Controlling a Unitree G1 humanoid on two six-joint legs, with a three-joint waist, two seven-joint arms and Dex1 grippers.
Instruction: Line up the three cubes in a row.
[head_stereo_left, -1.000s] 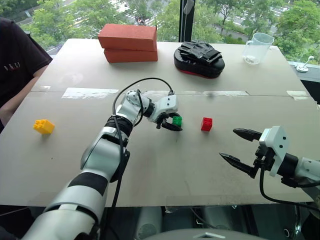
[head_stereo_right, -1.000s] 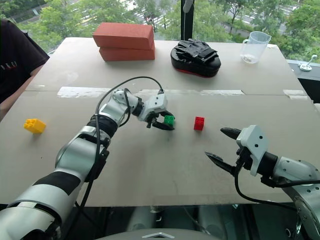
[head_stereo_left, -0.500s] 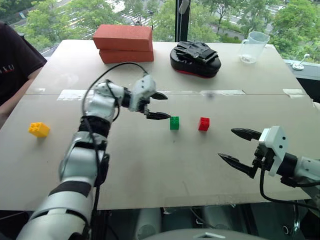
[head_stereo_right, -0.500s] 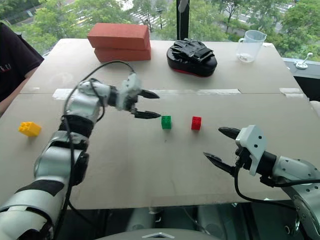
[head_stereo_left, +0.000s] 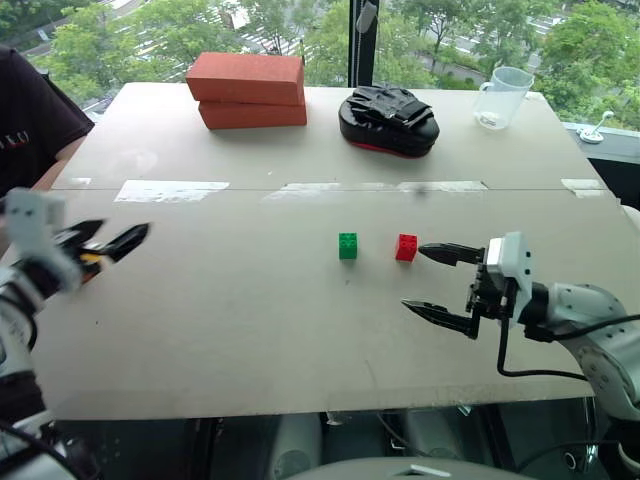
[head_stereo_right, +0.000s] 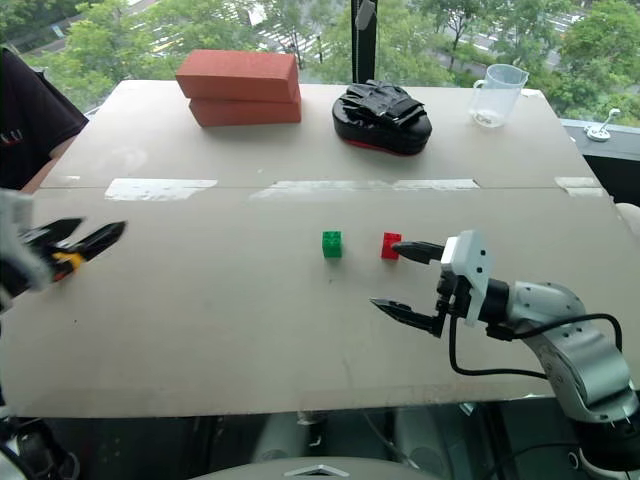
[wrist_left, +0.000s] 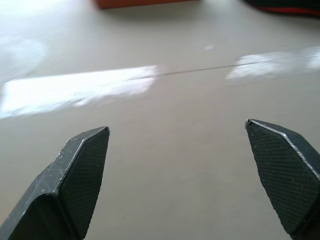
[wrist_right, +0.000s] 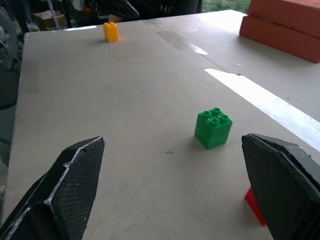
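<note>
While the green cube (head_stereo_left: 348, 245) and the red cube (head_stereo_left: 406, 247) already sit side by side near the table (head_stereo_left: 250, 330) centre, the yellow cube (wrist_right: 111, 31) remains well apart at about nine o'clock, just at the left gripper (head_stereo_left: 105, 243), whose jaws are spread and empty. At four o'clock, the right gripper (head_stereo_left: 437, 282) hovers wide open beside the red cube. Judging by this, two of three are aligned; the yellow one is left.

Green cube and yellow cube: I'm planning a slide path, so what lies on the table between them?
Nothing: in the right wrist view, bare table runs from the green cube to the yellow cube.
</note>
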